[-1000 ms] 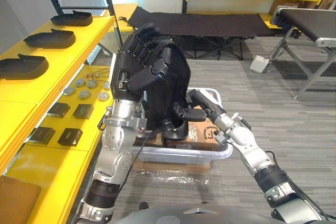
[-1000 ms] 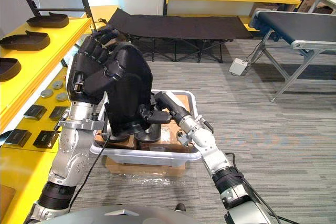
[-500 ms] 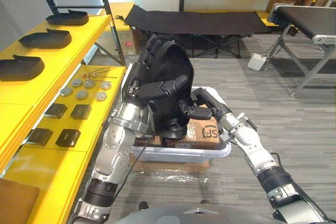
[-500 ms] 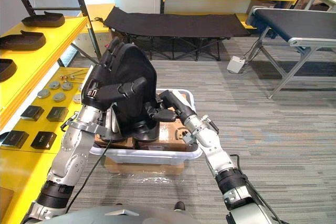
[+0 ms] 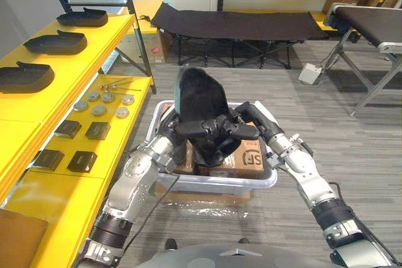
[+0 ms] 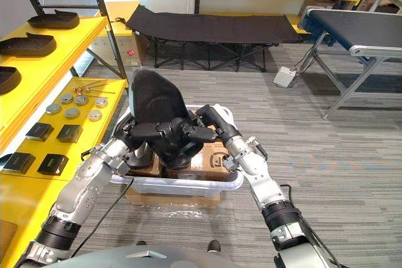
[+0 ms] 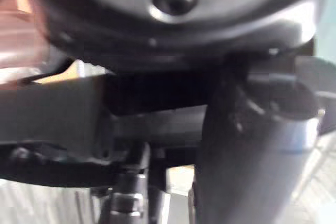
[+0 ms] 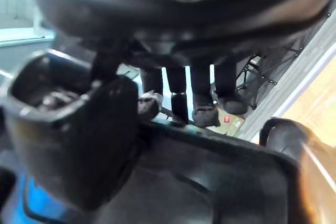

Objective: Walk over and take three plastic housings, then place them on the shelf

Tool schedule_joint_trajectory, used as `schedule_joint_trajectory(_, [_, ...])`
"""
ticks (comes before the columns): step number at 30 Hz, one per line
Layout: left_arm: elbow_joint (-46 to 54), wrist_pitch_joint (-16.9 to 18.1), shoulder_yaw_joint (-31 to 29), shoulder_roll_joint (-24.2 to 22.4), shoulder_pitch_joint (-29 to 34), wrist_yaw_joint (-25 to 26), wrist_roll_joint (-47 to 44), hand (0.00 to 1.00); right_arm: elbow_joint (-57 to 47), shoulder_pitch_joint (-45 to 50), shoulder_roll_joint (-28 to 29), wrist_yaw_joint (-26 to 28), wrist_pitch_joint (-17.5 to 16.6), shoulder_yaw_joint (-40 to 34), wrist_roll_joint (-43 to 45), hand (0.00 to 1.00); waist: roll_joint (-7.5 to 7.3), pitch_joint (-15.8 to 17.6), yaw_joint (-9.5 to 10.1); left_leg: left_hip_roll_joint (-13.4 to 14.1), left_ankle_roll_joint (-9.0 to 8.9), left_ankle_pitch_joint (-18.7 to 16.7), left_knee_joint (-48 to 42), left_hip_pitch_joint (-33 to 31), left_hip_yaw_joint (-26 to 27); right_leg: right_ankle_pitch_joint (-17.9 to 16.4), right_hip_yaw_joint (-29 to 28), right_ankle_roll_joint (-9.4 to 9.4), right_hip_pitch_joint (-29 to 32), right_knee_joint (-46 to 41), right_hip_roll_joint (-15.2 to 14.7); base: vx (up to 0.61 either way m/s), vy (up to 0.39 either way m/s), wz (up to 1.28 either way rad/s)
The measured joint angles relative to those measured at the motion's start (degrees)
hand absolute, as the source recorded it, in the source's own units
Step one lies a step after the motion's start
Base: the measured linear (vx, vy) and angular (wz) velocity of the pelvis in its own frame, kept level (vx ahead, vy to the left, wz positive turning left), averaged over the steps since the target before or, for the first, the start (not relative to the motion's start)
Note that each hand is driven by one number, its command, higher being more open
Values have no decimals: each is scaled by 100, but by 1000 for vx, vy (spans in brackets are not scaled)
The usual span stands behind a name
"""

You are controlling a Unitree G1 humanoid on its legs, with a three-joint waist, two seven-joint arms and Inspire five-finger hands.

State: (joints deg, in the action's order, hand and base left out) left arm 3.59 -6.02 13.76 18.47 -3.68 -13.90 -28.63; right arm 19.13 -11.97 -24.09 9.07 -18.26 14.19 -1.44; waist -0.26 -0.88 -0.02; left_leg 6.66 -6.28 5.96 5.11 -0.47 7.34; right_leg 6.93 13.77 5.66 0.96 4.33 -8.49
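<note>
– black plastic housing [image 5: 198,95]: where does it sit?

– upright over the white bin [image 5: 267,180], its rounded top uppermost, between the robot's two hands. its lower end is down near the bin's contents; whether it touches them cannot be told.

– and the left hand [image 5: 200,128]?

– it comes in from the left side, with its fingers curled across the housing's lower front, still closing on it.

– the right hand [image 5: 251,120]?

– it is on the housing's right side, level with the left hand and almost meeting it. the right wrist view shows its fingers [image 8: 202,95] hooked over the housing's edge and the thumb pressed on the near face, so it grips.

– what is in the bin?

– a brown cardboard box [image 5: 248,155], and a dark shape under the held piece that cannot be made out.

– the shelf [image 5: 94,51]?

– yellow, along the robot's left. three other housings [image 5: 55,42] lie in a row on its upper level, apart from each other. the level below carries round grey discs [image 5: 100,101] and small black boxes [image 5: 81,162].

– further off?

– a black cot [image 5: 242,26] on the carpet, and a conveyor [image 5: 370,26] to the right.
</note>
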Motion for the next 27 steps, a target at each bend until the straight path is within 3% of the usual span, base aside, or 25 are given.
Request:
schedule_joint_trajectory(11, [-350,-3,22,263,-29,338,-13,0,-207,125,-77,121,-4,335,-5,0,30,176,35,32,-27,-19,-21,-6,-4,8,3,-15,-10,5,59,1,-1,-1])
schedule_joint_trajectory(14, [-350,146,110,249,-28,491,0,0,-207,125,-70,44,-4,330,-6,0,36,180,34,27,-27,-21,-21,-3,-6,7,1,-15,-15,5,54,0,0,0])
schedule_joint_trajectory(15, [-350,205,113,221,-22,548,2,0,-208,125,-65,13,-4,317,-5,100,38,181,34,28,-27,-21,-20,-1,-7,7,1,-15,-17,5,55,0,0,0])
schedule_joint_trajectory(21, [-307,418,120,19,-16,779,293,0,-245,125,-9,-134,-5,240,4,100,94,265,37,48,-25,-22,-18,13,-17,3,5,-20,-36,6,61,-32,-11,0])
schedule_joint_trajectory(27, [-65,736,108,-215,42,1301,1388,0,-245,125,42,-190,-2,117,5,100,79,293,92,50,-30,-24,-18,16,-10,-15,30,-43,-33,4,78,-5,-4,0])
